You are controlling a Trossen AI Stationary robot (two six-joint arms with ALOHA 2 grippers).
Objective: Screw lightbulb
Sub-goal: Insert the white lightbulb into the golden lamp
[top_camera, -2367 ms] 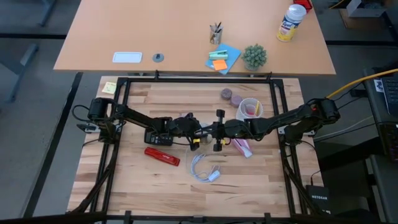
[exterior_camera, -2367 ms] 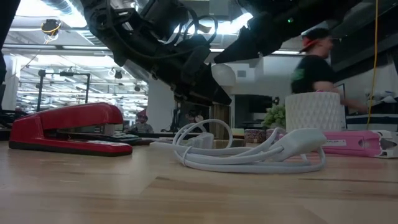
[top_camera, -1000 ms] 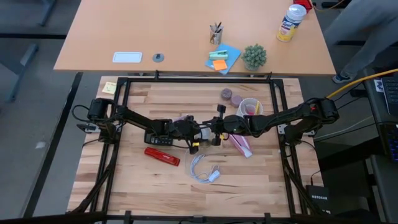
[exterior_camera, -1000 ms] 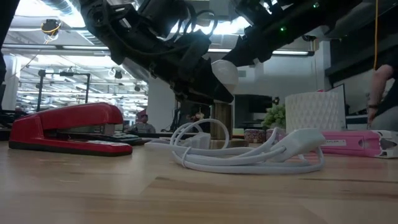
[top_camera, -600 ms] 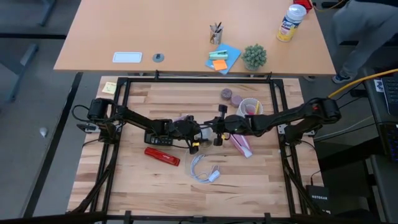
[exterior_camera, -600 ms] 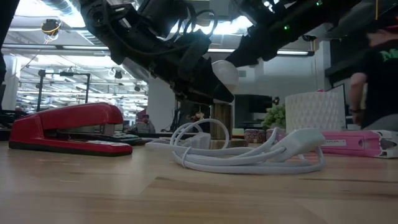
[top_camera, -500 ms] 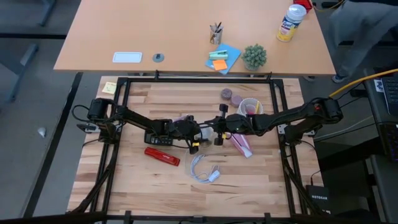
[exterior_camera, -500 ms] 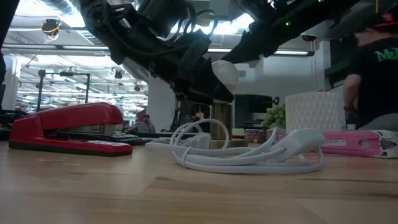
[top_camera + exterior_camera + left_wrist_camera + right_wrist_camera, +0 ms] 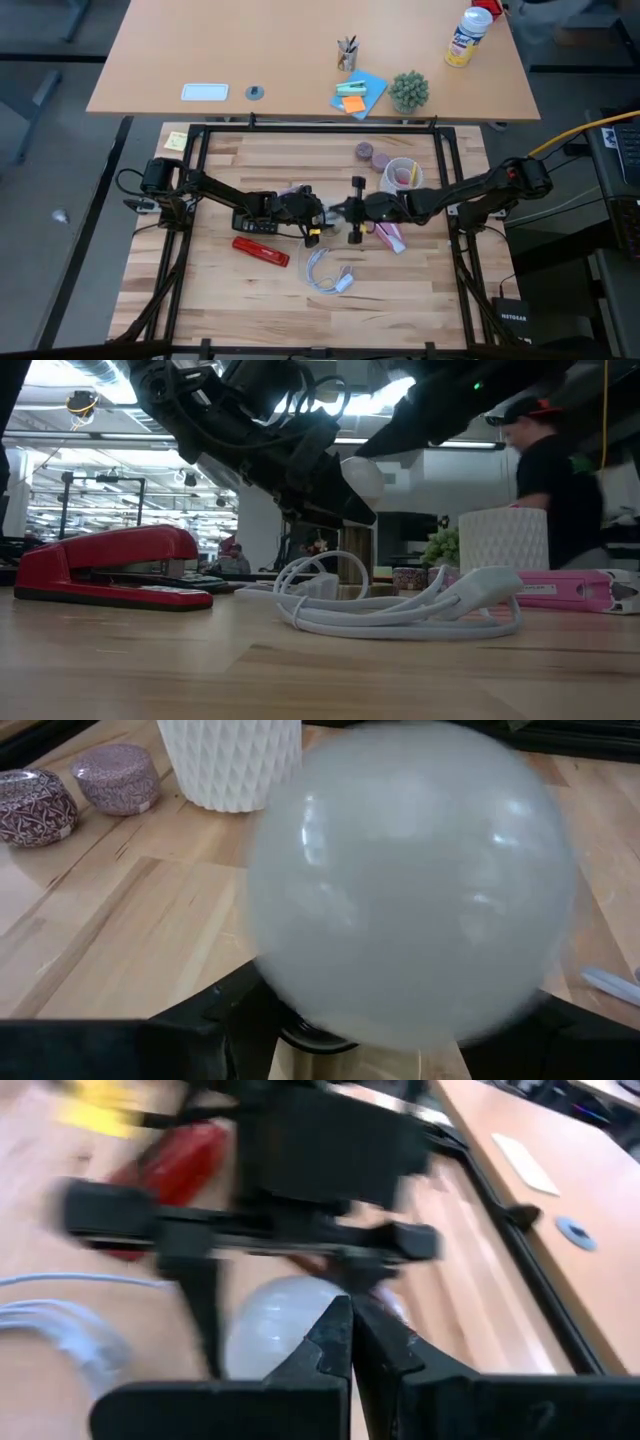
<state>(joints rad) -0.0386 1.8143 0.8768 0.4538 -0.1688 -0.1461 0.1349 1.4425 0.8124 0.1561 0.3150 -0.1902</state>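
Bulb (image 9: 410, 885) sits in the left end effector (image 9: 318, 214), fingers wide around it; right end effector (image 9: 348, 1335), pinched shut and empty, should probably twist it gently, axis straight.

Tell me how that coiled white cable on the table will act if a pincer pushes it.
The white cable lies in loose loops, so it would likely flop and drag rather than slide as one piece. It looks thin and light, so a nudge could shift it easily. Its plug end looks chunkier and stiffer, so it may trail behind or catch.
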